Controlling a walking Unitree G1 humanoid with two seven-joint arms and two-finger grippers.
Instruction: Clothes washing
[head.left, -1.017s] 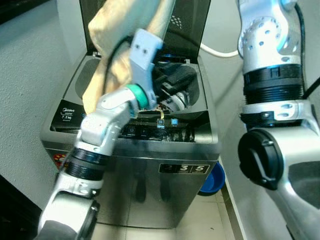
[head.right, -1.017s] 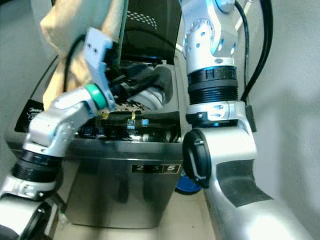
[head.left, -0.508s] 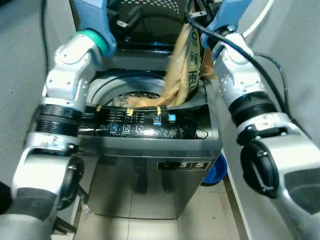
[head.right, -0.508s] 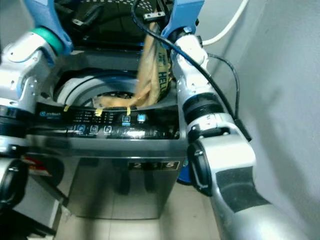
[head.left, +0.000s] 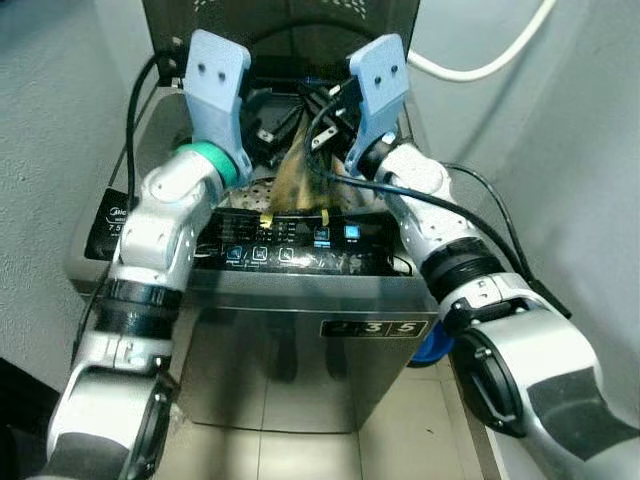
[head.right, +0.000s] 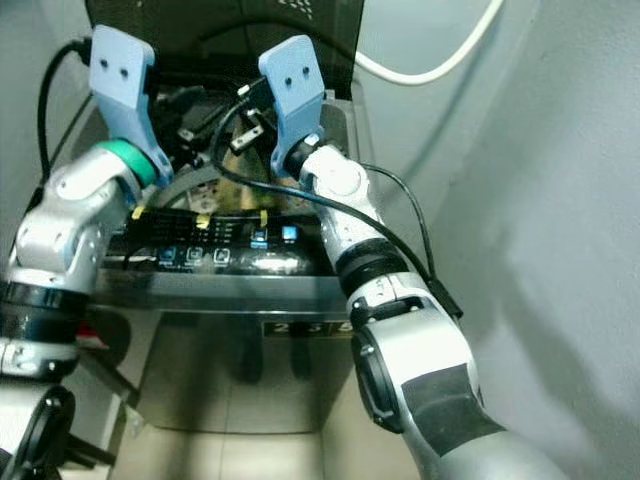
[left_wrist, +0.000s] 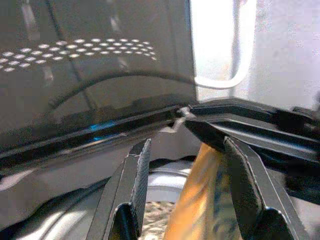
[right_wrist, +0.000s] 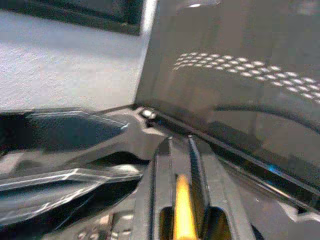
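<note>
Loading step: my right gripper (right_wrist: 182, 200) has its jaws clamped on the tan garment (head.left: 300, 180), which hangs below them into the washing machine drum (head.left: 250, 195). My left gripper (left_wrist: 187, 175) stands beside, jaws spread and empty. Next: release the garment.

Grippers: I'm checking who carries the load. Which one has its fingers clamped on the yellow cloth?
The right gripper: its fingers pinch the yellow cloth over the washing machine. The left gripper is open beside it.
</note>
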